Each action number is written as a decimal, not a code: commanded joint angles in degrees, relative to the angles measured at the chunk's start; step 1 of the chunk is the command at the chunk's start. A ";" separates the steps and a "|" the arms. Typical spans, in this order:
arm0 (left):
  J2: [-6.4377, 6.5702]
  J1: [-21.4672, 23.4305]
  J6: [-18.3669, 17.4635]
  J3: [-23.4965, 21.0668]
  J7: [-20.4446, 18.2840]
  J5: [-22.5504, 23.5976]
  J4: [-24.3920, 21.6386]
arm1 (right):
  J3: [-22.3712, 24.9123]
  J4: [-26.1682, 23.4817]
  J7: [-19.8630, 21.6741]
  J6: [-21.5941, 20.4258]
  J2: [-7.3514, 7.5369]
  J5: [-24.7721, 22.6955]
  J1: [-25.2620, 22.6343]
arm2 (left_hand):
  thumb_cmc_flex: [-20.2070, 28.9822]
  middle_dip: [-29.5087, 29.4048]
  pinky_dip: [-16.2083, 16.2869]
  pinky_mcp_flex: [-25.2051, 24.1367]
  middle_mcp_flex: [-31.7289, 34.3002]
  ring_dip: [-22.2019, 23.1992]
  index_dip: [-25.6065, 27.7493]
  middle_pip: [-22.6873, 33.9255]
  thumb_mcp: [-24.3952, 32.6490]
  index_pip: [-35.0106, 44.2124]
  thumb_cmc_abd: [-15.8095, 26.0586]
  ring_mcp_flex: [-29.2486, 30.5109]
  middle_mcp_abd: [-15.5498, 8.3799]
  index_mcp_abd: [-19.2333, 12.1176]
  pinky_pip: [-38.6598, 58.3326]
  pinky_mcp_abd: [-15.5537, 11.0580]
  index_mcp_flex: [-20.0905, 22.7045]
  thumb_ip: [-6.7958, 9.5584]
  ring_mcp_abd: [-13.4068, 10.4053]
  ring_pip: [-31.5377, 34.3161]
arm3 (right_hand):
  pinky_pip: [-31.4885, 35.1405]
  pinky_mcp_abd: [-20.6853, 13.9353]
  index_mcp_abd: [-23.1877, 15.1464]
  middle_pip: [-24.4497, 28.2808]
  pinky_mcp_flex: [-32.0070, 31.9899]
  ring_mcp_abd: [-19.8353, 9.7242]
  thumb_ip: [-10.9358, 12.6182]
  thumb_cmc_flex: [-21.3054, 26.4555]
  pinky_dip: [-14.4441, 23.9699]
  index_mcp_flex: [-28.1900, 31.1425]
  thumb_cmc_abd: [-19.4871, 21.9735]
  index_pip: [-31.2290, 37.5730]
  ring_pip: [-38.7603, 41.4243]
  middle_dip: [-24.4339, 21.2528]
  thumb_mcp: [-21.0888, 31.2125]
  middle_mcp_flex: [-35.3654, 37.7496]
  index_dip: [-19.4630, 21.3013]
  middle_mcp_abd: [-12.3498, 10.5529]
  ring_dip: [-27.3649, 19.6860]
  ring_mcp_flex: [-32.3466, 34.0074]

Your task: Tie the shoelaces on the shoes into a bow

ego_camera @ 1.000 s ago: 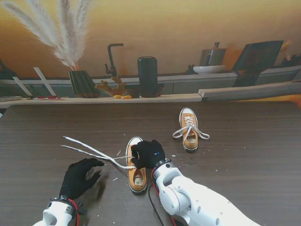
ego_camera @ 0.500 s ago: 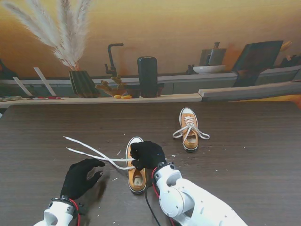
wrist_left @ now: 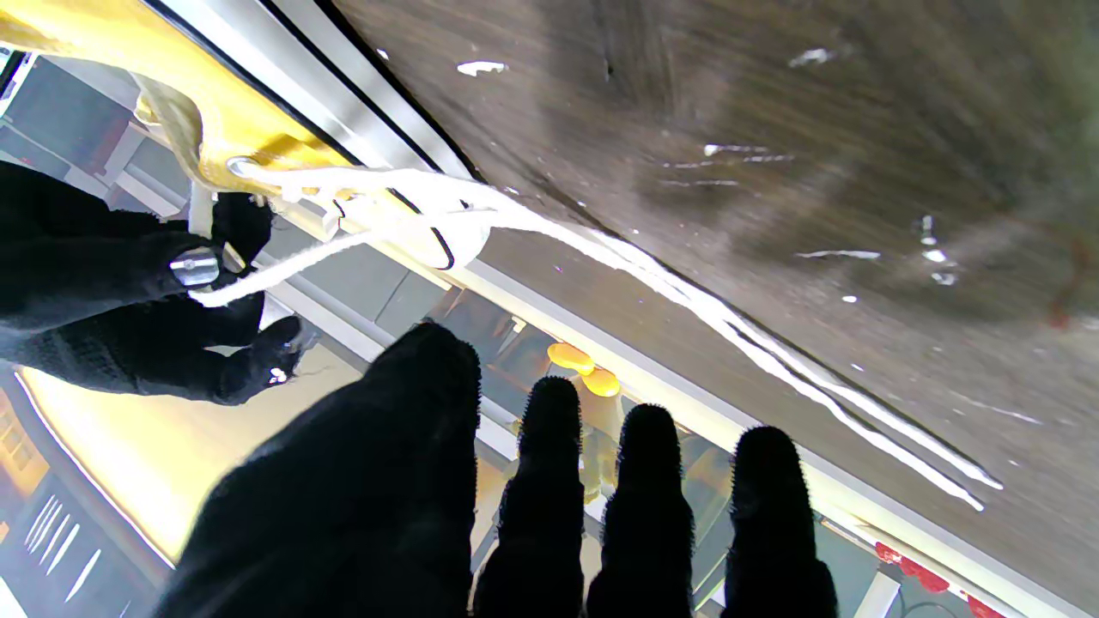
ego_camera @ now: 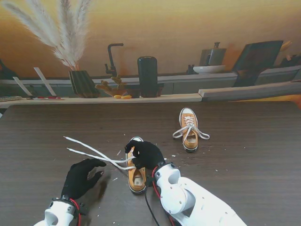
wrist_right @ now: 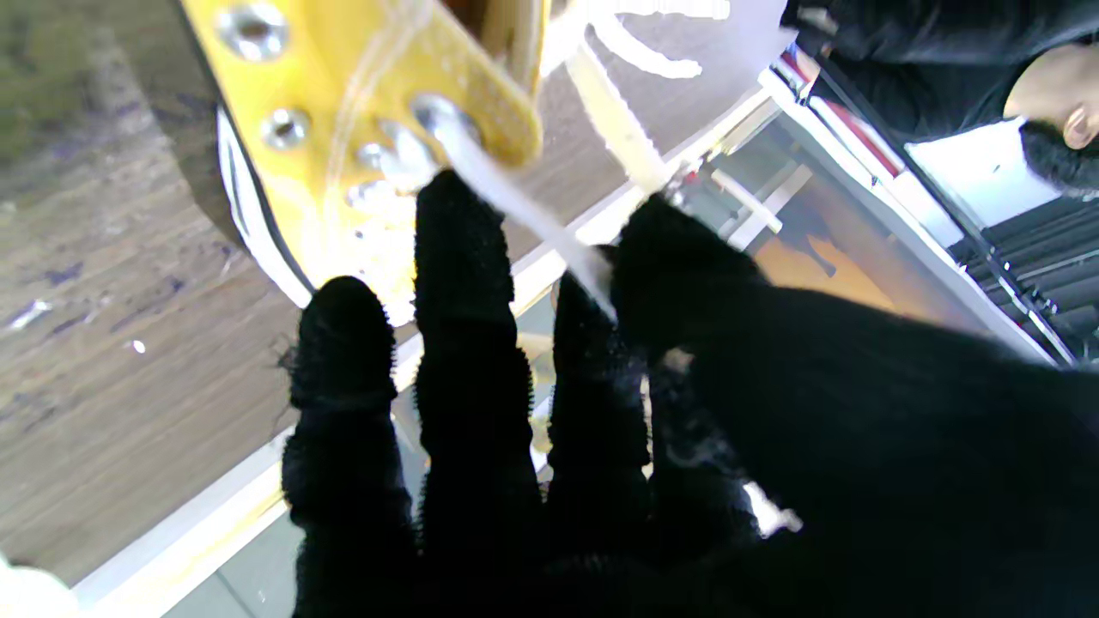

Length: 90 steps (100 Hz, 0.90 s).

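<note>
Dark wood table (ego_camera: 244,155): yellow shoe (ego_camera: 137,178) unlaced, white laces (ego_camera: 94,151) trailing left.

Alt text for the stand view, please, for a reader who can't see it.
The right robot hand sits on the near shoe, pinching one of its laces, whose two white ends trail left across the dark table. The left robot hand rests open nearer to me, holding nothing. A second shoe, farther right, has its laces tied in a bow.

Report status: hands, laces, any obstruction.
Right hand over the near shoe, pinching a lace. Left hand open beside it, holding nothing. Loose laces trail left, untied. Far shoe apart; nothing blocking.
</note>
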 commanded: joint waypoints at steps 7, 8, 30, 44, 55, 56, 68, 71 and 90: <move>0.02 0.07 -0.21 0.13 -0.90 0.41 -0.35 | 0.18 -1.02 1.54 -0.19 1.16 -1.12 -0.27 | 2.07 1.45 -0.66 -0.71 0.65 1.52 0.35 0.53 0.41 0.47 -0.05 1.00 -1.76 -2.43 0.81 -1.51 1.41 -1.08 -1.05 0.46 | -0.26 -1.42 -1.07 3.38 -5.51 0.08 1.14 4.44 2.35 7.13 6.72 -9.18 4.80 9.28 -3.24 -7.53 -5.86 1.03 3.00 -6.51; 0.03 0.06 -0.21 0.14 -0.89 0.45 -0.34 | 0.15 -0.99 1.41 -0.14 1.17 -1.33 -0.28 | 2.09 1.46 -0.65 -0.70 0.66 1.52 0.34 0.54 0.39 0.47 -0.07 1.01 -1.73 -2.42 0.82 -1.52 1.42 -1.09 -1.01 0.47 | -0.19 -1.45 -1.47 3.26 -5.68 0.00 1.22 4.51 2.55 7.97 7.16 -8.21 6.00 10.00 -3.47 -7.71 -7.82 1.21 2.24 -7.01; 0.16 0.03 0.09 0.27 -0.91 1.14 -0.32 | -0.14 -0.76 -1.39 1.32 1.50 -6.36 -0.45 | 2.45 1.44 -0.65 -0.74 0.62 1.53 0.22 0.54 0.09 0.52 0.15 1.01 -1.75 -2.39 0.91 -1.57 1.49 -1.21 -0.99 0.54 | 1.06 -0.73 -5.30 2.60 -4.66 -0.04 1.20 3.47 2.05 18.64 7.44 2.39 10.30 13.55 -2.74 -5.74 -12.36 2.20 -0.50 -7.20; 0.18 0.01 0.22 0.35 -0.90 1.30 -0.34 | 0.00 -0.73 -3.27 1.71 1.61 -8.55 -0.75 | 2.81 1.46 -0.64 -0.70 0.72 1.55 0.17 0.61 -0.02 0.54 0.36 1.04 -1.78 -2.36 0.98 -1.59 1.52 -1.28 -1.04 0.60 | 1.96 -1.03 -9.43 2.79 -3.16 -1.30 0.97 0.00 1.57 18.88 6.91 7.90 10.93 13.96 -2.97 -4.68 -8.43 0.56 -0.76 -6.07; 0.21 0.02 0.11 0.35 -0.98 1.33 -0.35 | 0.57 -0.61 -5.25 1.29 1.12 -8.09 -1.43 | 2.87 1.48 -0.64 -0.66 0.78 1.56 0.20 0.65 -0.15 0.60 0.37 1.15 -1.80 -2.55 1.04 -1.62 1.51 -1.31 -1.10 0.66 | 2.72 -0.77 -12.07 2.36 -1.87 -1.61 0.55 -3.35 1.37 17.48 4.82 11.33 10.66 12.39 -2.61 -2.98 -4.99 -0.57 -0.89 -4.56; 0.21 0.02 0.10 0.34 -1.00 1.33 -0.36 | 0.65 -0.56 -5.54 1.21 1.03 -7.95 -1.52 | 2.87 1.48 -0.64 -0.66 0.81 1.56 0.20 0.66 -0.16 0.60 0.36 1.16 -1.79 -2.53 1.04 -1.62 1.50 -1.31 -1.10 0.66 | 2.74 -0.64 -12.10 2.14 -1.76 -1.53 0.51 -3.67 1.34 17.19 4.55 11.51 10.49 12.08 -2.61 -2.81 -4.53 -0.54 -0.96 -4.39; 0.20 0.09 -0.02 0.32 -1.09 1.20 -0.39 | 1.75 -0.78 -8.17 1.08 0.37 -7.10 -2.71 | 3.09 1.52 -0.65 -0.64 0.95 1.58 0.23 0.73 -0.19 0.73 0.38 1.25 -1.84 -2.42 1.08 -1.60 1.59 -1.28 -1.10 0.72 | 2.12 1.02 -11.77 -10.51 1.16 0.03 0.39 -5.65 0.18 14.31 0.25 14.31 5.19 -0.68 -0.91 3.21 2.32 2.48 -3.23 -0.73; 0.19 0.10 -0.04 0.33 -1.13 1.13 -0.40 | 2.10 -1.24 -8.04 1.19 0.50 -7.17 -3.06 | 3.14 1.52 -0.65 -0.63 0.96 1.58 0.23 0.74 -0.21 0.75 0.37 1.26 -1.78 -2.43 1.09 -1.58 1.63 -1.30 -1.15 0.73 | 1.73 1.00 -11.37 -14.55 1.55 0.11 0.32 -5.71 -0.32 13.85 0.04 15.09 3.47 -4.00 -0.89 4.58 2.86 3.17 -3.67 -0.15; 0.19 -0.01 -0.12 0.55 -1.45 0.74 -0.41 | 4.41 -3.28 -8.31 -0.27 0.45 -4.71 -5.49 | 3.41 1.57 -0.63 -0.54 1.20 1.62 0.20 0.86 -0.31 0.84 0.49 1.41 -1.79 -2.55 1.26 -1.60 1.68 -1.37 -1.07 0.85 | 2.05 1.24 -9.91 -13.41 6.95 -0.99 -2.77 -1.42 -2.23 14.45 -8.28 20.42 1.76 -8.17 -1.02 13.35 -0.48 0.14 -2.60 6.09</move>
